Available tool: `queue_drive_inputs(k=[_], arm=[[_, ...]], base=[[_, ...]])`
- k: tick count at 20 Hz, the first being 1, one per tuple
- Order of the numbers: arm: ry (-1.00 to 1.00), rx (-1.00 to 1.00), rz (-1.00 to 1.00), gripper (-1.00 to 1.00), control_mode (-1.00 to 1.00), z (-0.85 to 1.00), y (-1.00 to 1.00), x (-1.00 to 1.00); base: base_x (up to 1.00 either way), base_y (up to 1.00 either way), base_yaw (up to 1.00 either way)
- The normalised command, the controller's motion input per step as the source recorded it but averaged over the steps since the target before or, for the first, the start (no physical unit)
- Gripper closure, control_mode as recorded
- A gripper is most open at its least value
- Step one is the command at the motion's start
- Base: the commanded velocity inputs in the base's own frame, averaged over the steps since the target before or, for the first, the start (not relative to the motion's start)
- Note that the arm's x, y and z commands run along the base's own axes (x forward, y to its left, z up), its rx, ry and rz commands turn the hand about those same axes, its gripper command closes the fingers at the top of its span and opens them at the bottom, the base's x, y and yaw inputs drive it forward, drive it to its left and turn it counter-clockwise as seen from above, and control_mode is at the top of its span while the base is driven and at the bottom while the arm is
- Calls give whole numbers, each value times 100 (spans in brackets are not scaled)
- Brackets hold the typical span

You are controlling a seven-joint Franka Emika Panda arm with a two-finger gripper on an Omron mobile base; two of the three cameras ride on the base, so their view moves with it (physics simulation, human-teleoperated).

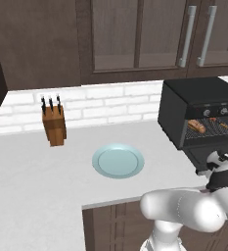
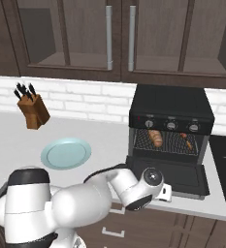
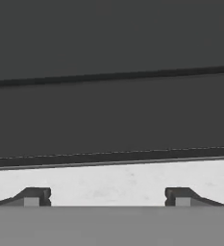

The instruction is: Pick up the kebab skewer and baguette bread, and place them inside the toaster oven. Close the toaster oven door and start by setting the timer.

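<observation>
White countertop seen under gripper, fingers spread wide, nothing grasped; lowered toaster oven door directly ahead, baguette bread and kebab skewer racked beyond.

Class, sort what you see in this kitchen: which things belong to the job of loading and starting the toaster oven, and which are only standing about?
Belong to the job:
- black boxy toaster oven
- its black drop-down door, open
- golden-brown baguette bread, on the rack
- thin kebab skewer, on the rack

Standing about:
- round pale blue plate
- wooden knife block
</observation>
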Motion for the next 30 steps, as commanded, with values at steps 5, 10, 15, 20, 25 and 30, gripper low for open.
queue_drive_inputs(k=[5,10,15,20,25,30], arm=[[-16,0,-7,-100,-100,0,0,30],[-13,0,-5,-100,-100,0,0,30],[-10,0,-2,-100,-100,0,0,26],[-3,1,-1,-100,-100,17,0,23],[-4,3,-1,-100,-100,36,0,28],[-6,3,-2,-100,-100,45,0,28]], base=[[0,0,0],[0,0,0],[0,0,0],[0,0,0],[0,0,0],[0,0,0]])
